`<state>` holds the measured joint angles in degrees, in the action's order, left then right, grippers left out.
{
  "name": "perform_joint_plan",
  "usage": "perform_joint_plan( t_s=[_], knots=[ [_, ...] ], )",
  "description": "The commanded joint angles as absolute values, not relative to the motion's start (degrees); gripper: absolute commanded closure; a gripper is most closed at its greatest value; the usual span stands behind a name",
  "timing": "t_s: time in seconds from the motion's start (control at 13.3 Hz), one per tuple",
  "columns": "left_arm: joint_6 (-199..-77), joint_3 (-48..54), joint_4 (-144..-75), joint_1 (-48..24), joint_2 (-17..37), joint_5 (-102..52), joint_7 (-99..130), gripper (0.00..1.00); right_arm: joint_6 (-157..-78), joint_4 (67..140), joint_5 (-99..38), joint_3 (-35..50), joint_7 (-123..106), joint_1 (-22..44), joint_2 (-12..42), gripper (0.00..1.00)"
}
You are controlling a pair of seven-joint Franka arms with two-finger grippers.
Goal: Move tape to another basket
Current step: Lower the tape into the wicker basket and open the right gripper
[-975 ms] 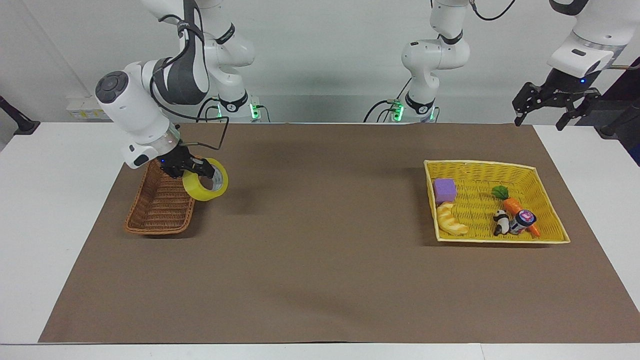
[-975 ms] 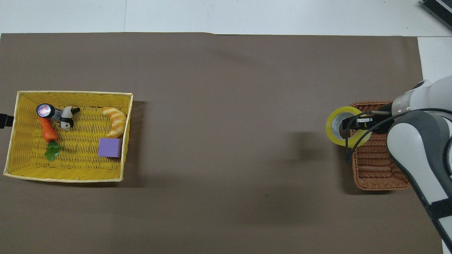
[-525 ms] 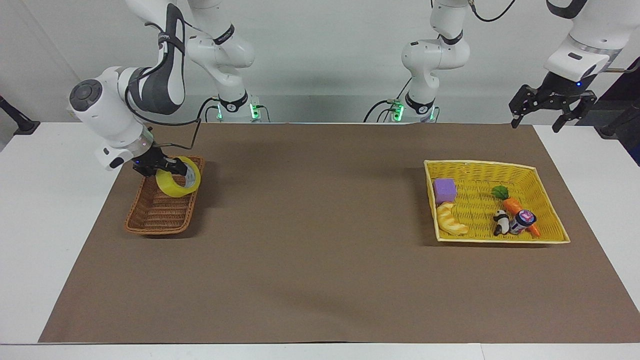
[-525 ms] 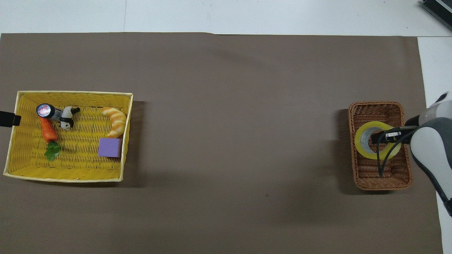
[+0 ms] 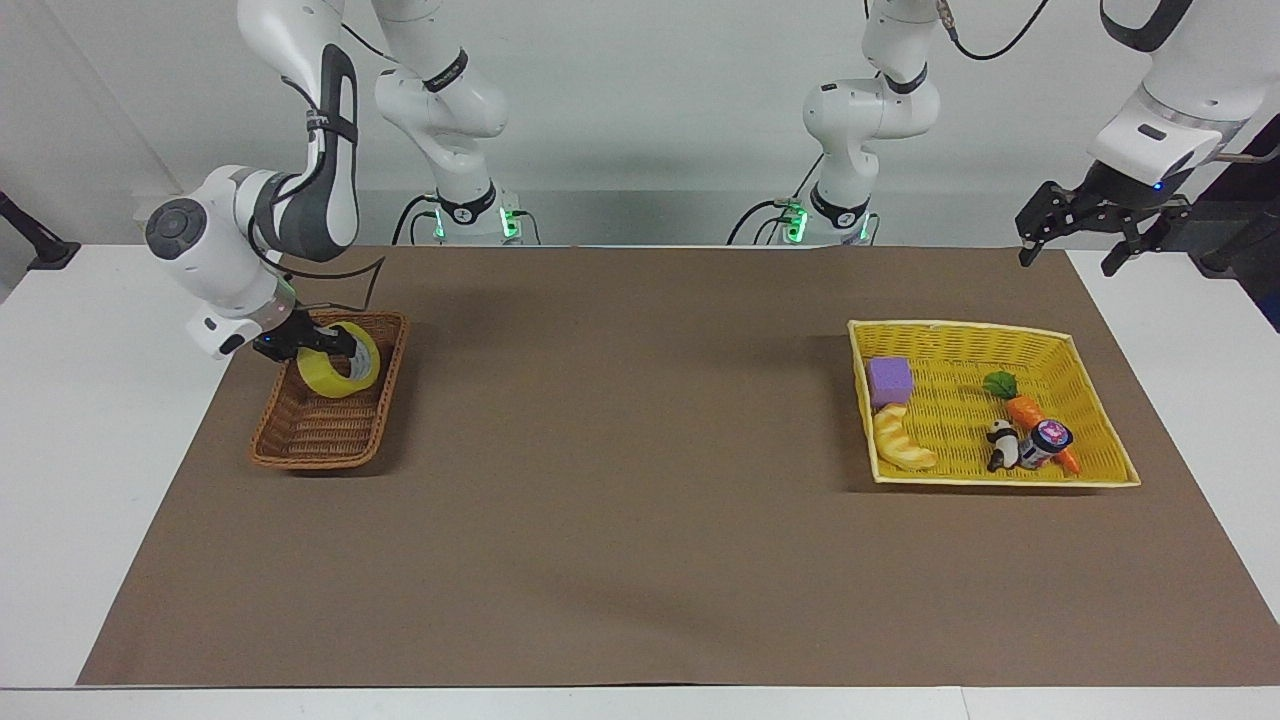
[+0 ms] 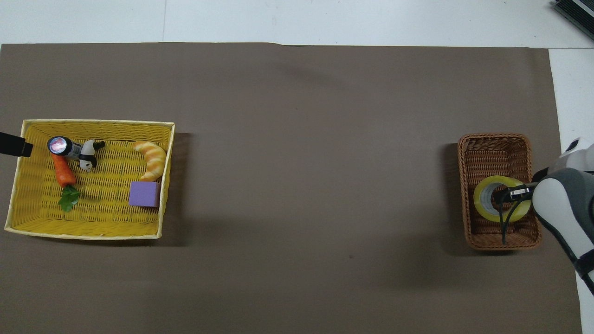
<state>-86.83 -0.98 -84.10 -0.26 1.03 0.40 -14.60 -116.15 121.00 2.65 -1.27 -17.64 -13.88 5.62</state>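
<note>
Tape (image 5: 338, 371) low inside the wicker basket (image 5: 325, 440), around its middle. Probably light, stiff, smooth-sided; best pinched through the core, across the wall. Right gripper (image 5: 318, 345) there on the roll, grip impossible to judge. Left gripper (image 5: 1097, 225) waiting, spread wide, empty.

No legible text, label, brand, number or sign appears on any object or surface in either view.

Yellow tape (image 5: 338, 372) roll tilted inside the brown wicker basket (image 5: 300, 445)
</note>
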Motion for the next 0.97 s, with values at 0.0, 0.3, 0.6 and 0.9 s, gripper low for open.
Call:
perform_joint_plan(
  t_s=[0.0,0.3,0.6,0.9],
  knots=[
    [-85.2,-1.1,-82.5,-0.4,1.3,0.0,-14.0,0.0,-117.0,120.5,4.2,-0.6,-18.7,-14.1,5.7,0.0],
    [-85.0,-1.2,-82.5,0.4,1.2,0.1,-14.0,0.0,-116.1,118.3,6.2,-0.6,-18.5,-13.6,5.5,0.0],
    [-85.1,-1.1,-82.5,0.2,1.2,0.1,-14.0,0.0,-115.7,115.5,6.2,-0.5,-18.1,-13.0,5.1,0.0],
    [-85.0,-1.1,-82.5,0.4,1.2,0.1,-14.1,0.0,-114.5,115.6,6.3,-0.6,-19.1,-13.3,4.2,0.0]
  ],
)
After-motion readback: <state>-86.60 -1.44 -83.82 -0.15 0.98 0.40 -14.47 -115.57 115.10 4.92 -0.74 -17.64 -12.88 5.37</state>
